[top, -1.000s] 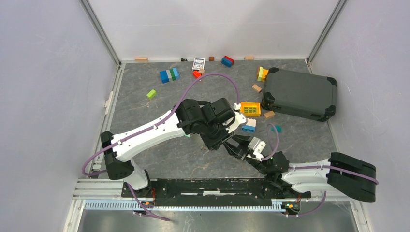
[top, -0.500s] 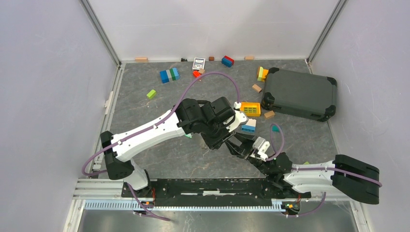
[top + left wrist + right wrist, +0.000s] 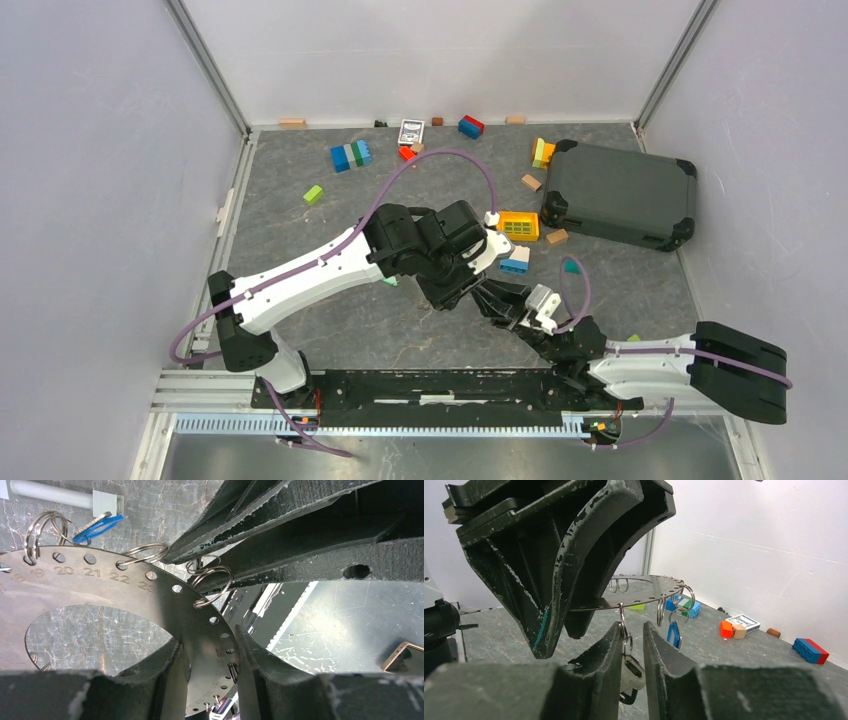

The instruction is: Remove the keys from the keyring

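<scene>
My left gripper [image 3: 209, 637] is shut on a flat grey metal plate [image 3: 165, 605], ring-shaped with numbered holes, held level above the table. Several thin wire keyrings [image 3: 212, 582] hang from its holes. In the right wrist view one keyring [image 3: 622, 617] carries a key [image 3: 633, 672] with a grey and black head. My right gripper [image 3: 631, 625] reaches up under the plate [image 3: 644, 592], and the key's head fills the narrow gap between its jaws. A blue-headed piece [image 3: 674, 634] hangs from a neighbouring ring. From above, both grippers meet mid-table, left gripper [image 3: 452, 288] and right gripper [image 3: 487, 296].
A dark grey case [image 3: 620, 195] lies at the back right, with a yellow grid block [image 3: 518, 225] and a blue-white brick [image 3: 515, 262] beside it. Coloured bricks [image 3: 350, 156] and a card box [image 3: 411, 131] sit near the back wall.
My right arm has barely moved, but its gripper has closed further. The left arm has not moved.
</scene>
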You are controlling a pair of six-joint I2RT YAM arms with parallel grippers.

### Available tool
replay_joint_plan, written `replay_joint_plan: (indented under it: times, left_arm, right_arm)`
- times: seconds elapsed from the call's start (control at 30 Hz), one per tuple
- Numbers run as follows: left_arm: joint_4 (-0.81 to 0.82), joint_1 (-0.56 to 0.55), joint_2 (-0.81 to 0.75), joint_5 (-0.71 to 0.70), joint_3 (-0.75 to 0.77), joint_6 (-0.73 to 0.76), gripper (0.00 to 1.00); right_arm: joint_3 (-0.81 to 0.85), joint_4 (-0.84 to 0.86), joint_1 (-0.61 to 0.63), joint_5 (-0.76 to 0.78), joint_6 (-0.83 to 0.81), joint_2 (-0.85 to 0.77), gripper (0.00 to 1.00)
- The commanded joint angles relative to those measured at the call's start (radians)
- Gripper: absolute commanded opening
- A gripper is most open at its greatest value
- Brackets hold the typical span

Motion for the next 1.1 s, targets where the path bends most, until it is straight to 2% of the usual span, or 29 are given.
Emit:
replay_joint_plan:
  times: [0.0, 0.2, 0.27, 0.37, 0.53, 0.63, 0.8, 0.97, 1.07]
  left_arm:
    - [0.033, 0.001, -0.003, 0.015, 0.004, 0.011, 0.02]
    - [0.088, 0.003, -0.039, 0.029, -0.043, 0.002, 0.02]
    - [0.122, 0.002, -0.059, 0.051, -0.072, 0.000, 0.02]
    - [0.185, 0.003, -0.097, 0.072, -0.120, 0.003, 0.05]
    - [0.304, 0.004, -0.174, 0.085, -0.218, 0.000, 0.19]
    - [0.381, 0.002, -0.233, 0.090, -0.285, 0.002, 0.34]
    - [0.513, 0.001, -0.339, 0.125, -0.398, 0.031, 0.51]
    - [0.625, 0.002, -0.461, 0.130, -0.493, 0.058, 0.65]
    - [0.678, 0.002, -0.531, 0.138, -0.540, 0.060, 0.67]
  right_arm:
    - [-0.029, 0.098, 0.003, -0.028, -0.001, -0.028, 0.21]
    - [-0.040, 0.010, 0.004, -0.050, -0.021, -0.111, 0.04]
    - [-0.024, -0.081, 0.004, -0.060, -0.026, -0.161, 0.00]
    - [0.030, -0.293, 0.004, -0.070, -0.028, -0.248, 0.00]
    - [0.175, -0.707, 0.005, -0.080, -0.019, -0.370, 0.00]
    - [0.275, -0.927, 0.003, -0.111, -0.022, -0.416, 0.00]
    - [0.467, -1.279, 0.004, -0.169, -0.038, -0.414, 0.00]
    - [0.621, -1.535, 0.004, -0.210, -0.056, -0.402, 0.00]
    - [0.678, -1.620, 0.005, -0.217, -0.074, -0.396, 0.00]
